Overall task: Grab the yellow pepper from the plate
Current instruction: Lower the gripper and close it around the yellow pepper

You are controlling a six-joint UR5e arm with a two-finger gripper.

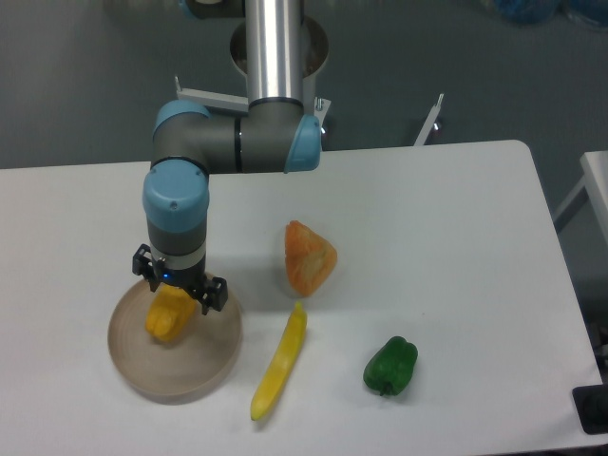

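The yellow pepper (pixel 167 318) lies on the tan round plate (pixel 180 370) at the front left of the table. My gripper (pixel 177 292) hangs directly over the pepper's upper part, its dark fingers spread on either side of it. The jaws look open, with the pepper's top between them and partly hidden by the wrist. The pepper still rests on the plate.
An orange wedge-shaped vegetable (pixel 309 256) sits mid-table. A long slim yellow vegetable (pixel 280 361) lies just right of the plate. A green pepper (pixel 390 366) is at the front right. The table's right edge is near a black object (pixel 594 190).
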